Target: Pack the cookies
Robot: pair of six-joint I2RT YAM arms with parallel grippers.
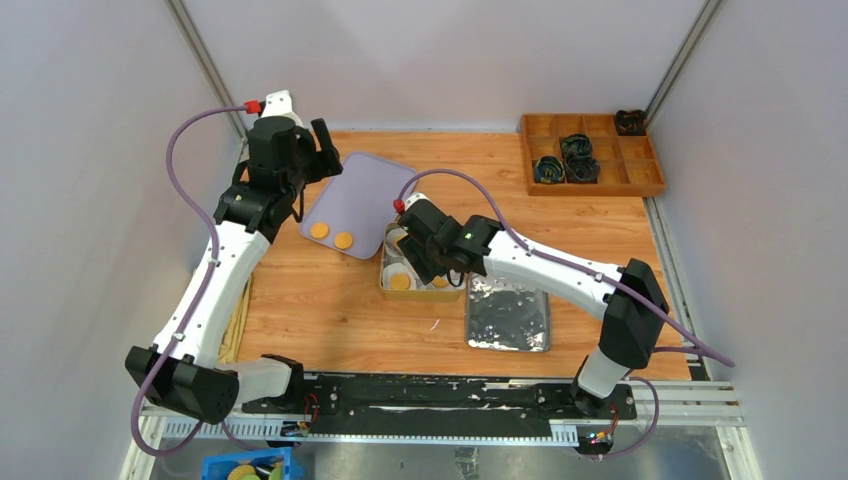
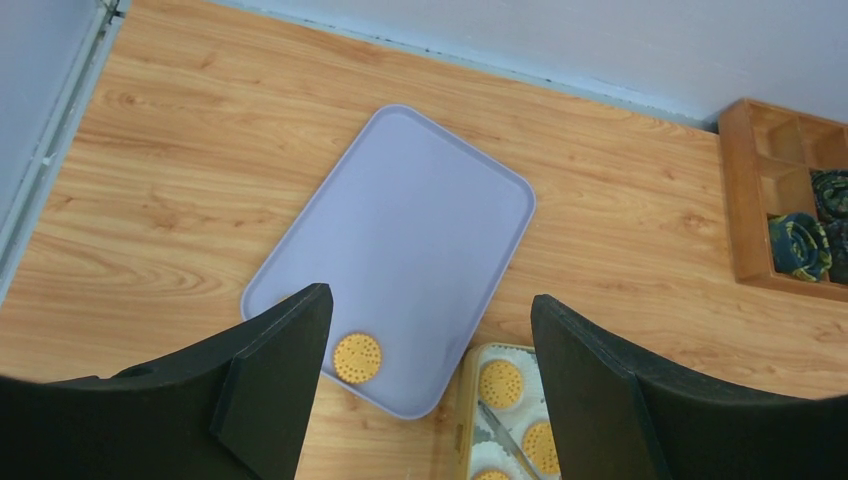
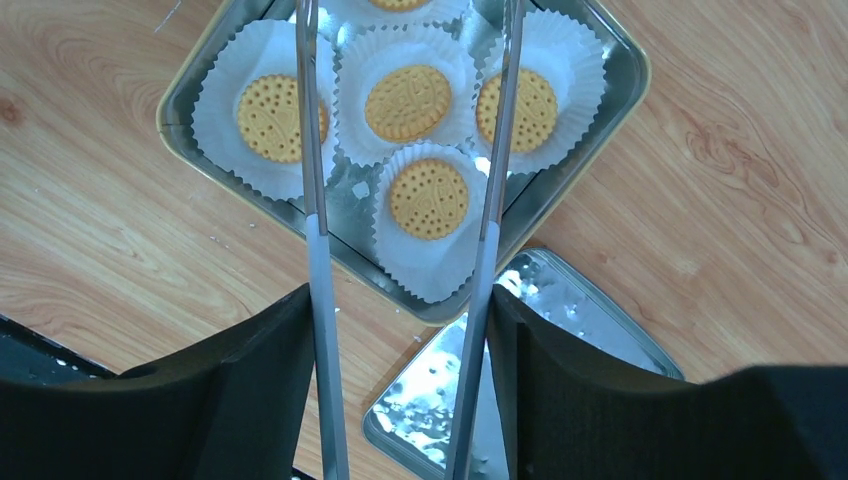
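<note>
Several cookies (image 3: 429,198) lie in white paper cups inside the square tin (image 3: 180,135). Two more cookies (image 1: 319,230) rest on the near end of the lilac tray (image 1: 355,185); the left wrist view shows one of them (image 2: 357,357). My right gripper (image 3: 400,300) hangs over the tin, holding metal tongs (image 3: 315,200). The tongs' two arms stand apart over the cups with nothing between them. My left gripper (image 2: 430,300) is open and empty above the tray. In the top view it (image 1: 325,150) sits over the tray's far left corner.
The tin's silver lid (image 1: 508,313) lies on the table just right of the tin. A wooden compartment box (image 1: 590,150) with dark bundles stands at the back right. A blue bin (image 1: 245,465) sits below the table's near edge. Grey walls close in the sides.
</note>
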